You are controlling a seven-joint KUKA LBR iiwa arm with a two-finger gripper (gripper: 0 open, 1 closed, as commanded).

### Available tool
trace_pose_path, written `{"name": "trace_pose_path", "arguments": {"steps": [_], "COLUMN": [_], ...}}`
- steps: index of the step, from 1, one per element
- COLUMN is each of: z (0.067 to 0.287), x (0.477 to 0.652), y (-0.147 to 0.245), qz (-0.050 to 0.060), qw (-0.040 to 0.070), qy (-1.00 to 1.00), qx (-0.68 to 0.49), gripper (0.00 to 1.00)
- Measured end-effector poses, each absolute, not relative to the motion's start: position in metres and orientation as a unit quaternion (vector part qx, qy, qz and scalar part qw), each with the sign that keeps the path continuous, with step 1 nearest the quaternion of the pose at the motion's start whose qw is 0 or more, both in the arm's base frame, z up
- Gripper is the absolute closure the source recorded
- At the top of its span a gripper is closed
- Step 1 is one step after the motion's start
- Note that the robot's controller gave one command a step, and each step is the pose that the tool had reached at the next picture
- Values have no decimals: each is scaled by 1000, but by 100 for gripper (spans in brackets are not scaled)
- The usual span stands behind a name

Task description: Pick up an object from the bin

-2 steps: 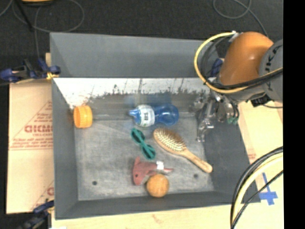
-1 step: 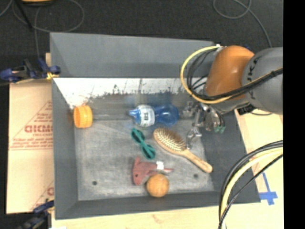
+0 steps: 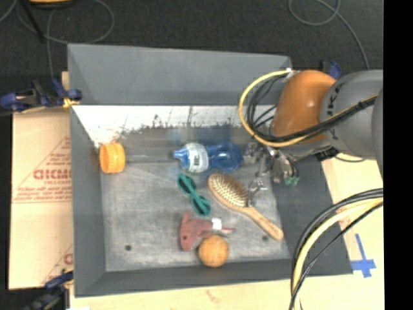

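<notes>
My gripper (image 3: 263, 170) hangs low at the right side of the bin, just below the arm's orange cover. Right under it lies a wooden hairbrush (image 3: 240, 202), its bristled head pointing left and its handle running down to the right. To the gripper's left, a blue plastic bottle (image 3: 197, 157) with a white label lies on its side along the back wall. The gripper's metal parts overlap the brush's upper edge, and I cannot make out whether they touch it.
A green pair of glasses (image 3: 194, 194) lies left of the brush. Nearer the front sit a dull pink toy (image 3: 192, 231) and an orange ball (image 3: 213, 251). The bin's front left corner holds bare floor. The arm and its cables cover the right wall.
</notes>
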State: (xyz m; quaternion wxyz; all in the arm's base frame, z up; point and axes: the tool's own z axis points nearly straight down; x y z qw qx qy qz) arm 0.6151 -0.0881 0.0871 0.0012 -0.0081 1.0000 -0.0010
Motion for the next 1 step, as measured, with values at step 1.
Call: {"name": "trace_pose_path", "arguments": {"steps": [1], "z": [80], "x": [609], "y": [-69], "qz": [-3], "qw": [6], "qy": [1000], "qx": [-6], "gripper": [0]}}
